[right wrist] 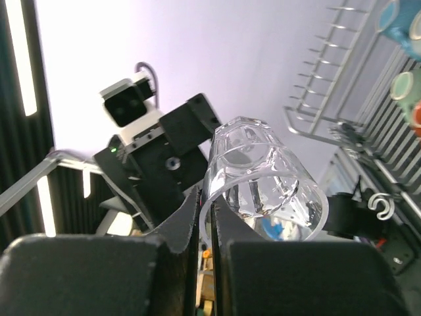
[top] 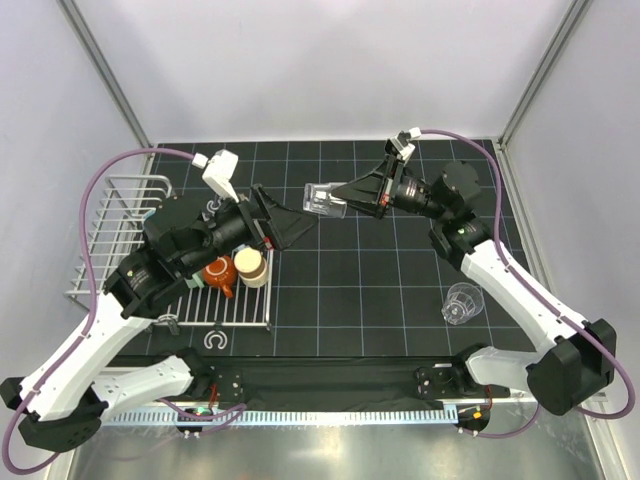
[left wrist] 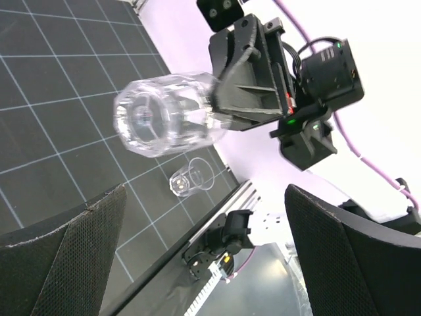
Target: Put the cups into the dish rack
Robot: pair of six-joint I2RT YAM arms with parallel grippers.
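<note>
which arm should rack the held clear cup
Left, likely: the dish rack sits on its side, and the left gripper is open facing the clear cup pinched at its rim by the right gripper.

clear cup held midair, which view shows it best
Left wrist: the clear cup shows whole, base to pinched rim. Right wrist has it close, rim partly behind the jaws; top view shows it small.

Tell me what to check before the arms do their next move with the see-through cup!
1. Right pincer shut on the clear cup's rim: ok.
2. Left pincer open wide: ok.
3. Left pincer around the clear cup: not ok, the cup hangs just ahead of it.
4. Bare room in the dish rack: ok.
5. Second clear cup well off to the side: ok.
</note>
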